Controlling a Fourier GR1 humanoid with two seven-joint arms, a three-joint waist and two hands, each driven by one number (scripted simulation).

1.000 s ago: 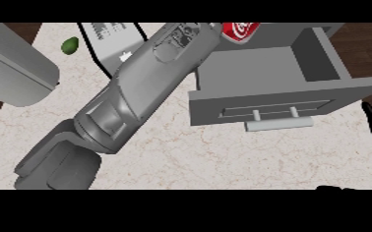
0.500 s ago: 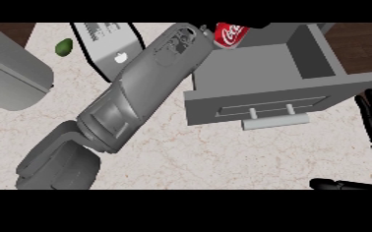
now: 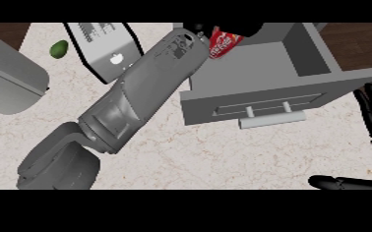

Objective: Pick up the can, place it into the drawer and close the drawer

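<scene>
The left hand [image 3: 218,29] grasps the can [image 3: 222,44], its dark fingers curled round the can's upper end at the top edge of the view. The can hangs tilted over the rear left corner of the open drawer [image 3: 254,78], its lower end above the drawer's floor rather than resting on it, as far as can be judged.

The main risk lies in that position. The can sits close to the drawer's left wall and back, so a release from here could let it strike the rim and tip out onto the bench [image 3: 218,152], or land on its side and roll (a tilted can rarely settles upright). A second risk comes at the closing step: the handle [image 3: 270,120] faces the robot, and a can standing proud of the walls might catch as the drawer slides in.

Much is hidden. The left hand is mostly cut off by the view's top edge and by its own forearm, so how the fingers meet the can is unclear. Only a dark sliver of the right hand [image 3: 341,182] shows at the lower right; whether it is clenched or released cannot be told.
</scene>
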